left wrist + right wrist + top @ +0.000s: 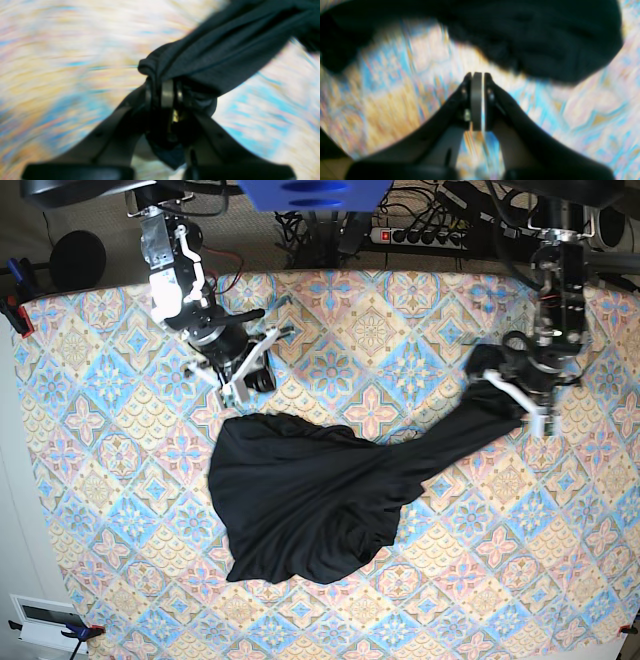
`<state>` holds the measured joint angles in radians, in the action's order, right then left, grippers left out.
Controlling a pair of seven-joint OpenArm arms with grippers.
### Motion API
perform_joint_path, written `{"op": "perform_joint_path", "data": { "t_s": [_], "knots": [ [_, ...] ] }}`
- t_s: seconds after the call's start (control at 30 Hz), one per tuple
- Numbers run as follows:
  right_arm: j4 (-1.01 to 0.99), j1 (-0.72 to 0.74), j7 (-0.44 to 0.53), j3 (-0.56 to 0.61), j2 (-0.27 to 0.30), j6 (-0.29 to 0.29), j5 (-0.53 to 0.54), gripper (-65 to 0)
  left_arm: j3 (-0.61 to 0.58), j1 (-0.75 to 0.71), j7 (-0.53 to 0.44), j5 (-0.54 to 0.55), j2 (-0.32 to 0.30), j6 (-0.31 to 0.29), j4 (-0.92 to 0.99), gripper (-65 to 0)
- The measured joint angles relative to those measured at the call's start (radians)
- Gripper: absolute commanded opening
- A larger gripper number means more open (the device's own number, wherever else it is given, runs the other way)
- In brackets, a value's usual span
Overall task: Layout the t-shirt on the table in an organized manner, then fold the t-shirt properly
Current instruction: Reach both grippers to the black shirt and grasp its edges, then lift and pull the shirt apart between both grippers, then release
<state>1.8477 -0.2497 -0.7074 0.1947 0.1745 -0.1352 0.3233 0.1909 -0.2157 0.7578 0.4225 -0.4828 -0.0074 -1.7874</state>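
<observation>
Base view | left hand (500, 375) clamped on t-shirt (300, 500) sleeve | right hand (240, 370) closed, empty, above table beside shirt

A: Where's the t-shirt (300, 500)?
B: Bunched mid-table (100, 480) — one sleeve stretched toward the base view's right, up to the left gripper (525, 385).
A: Right gripper (240, 370)?
B: Just behind the bunch — apart from it.

Both wrist views are heavily smeared by motion blur: the table (62, 62) pattern streaks, and the t-shirt (532, 37) shows as a dark mass with little detail. The base view is sharp and evenly bright, with soft shadows and no glare.
</observation>
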Motion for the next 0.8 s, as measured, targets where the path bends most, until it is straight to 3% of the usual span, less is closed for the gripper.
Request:
{"op": "perform_joint_path", "data": {
  "t_s": [0.1, 0.23, 0.33, 0.53, 0.63, 0.8],
  "knots": [
    [-0.034, 0.043, -0.019, 0.044, 0.005, -0.013, 0.004, -57.7, 0.138, -0.029, 0.003, -0.002, -0.004, 0.008, 0.002, -65.0],
    [-0.090, 0.179, 0.035, 0.067, -0.007, -0.015, 0.018, -55.3, 0.285, -0.044, 0.005, 0.006, 0.005, -0.004, 0.021, -65.0],
    [-0.155, 0.213, 0.000, 0.070, -0.002, -0.008, 0.006, -54.0, 0.387, -0.039, 0.000, 0.000, 0.002, 0.008, 0.096, -65.0],
    [-0.212, 0.325, 0.019, 0.121, -0.002, -0.011, 0.010, -53.4, 0.436, -0.048, 0.017, -0.003, 0.006, 0.007, 0.178, -64.2],
    [-0.247, 0.347, 0.021, 0.136, -0.005, -0.011, 0.015, -53.4, 0.428, -0.076, 0.078, 0.002, -0.003, -0.010, 0.164, -57.3],
    [-0.292, 0.341, -0.006, 0.141, 0.001, -0.011, 0.014, -53.4, 0.422, -0.093, 0.155, 0.091, -0.024, -0.099, 0.117, -48.7]
  ]
}}
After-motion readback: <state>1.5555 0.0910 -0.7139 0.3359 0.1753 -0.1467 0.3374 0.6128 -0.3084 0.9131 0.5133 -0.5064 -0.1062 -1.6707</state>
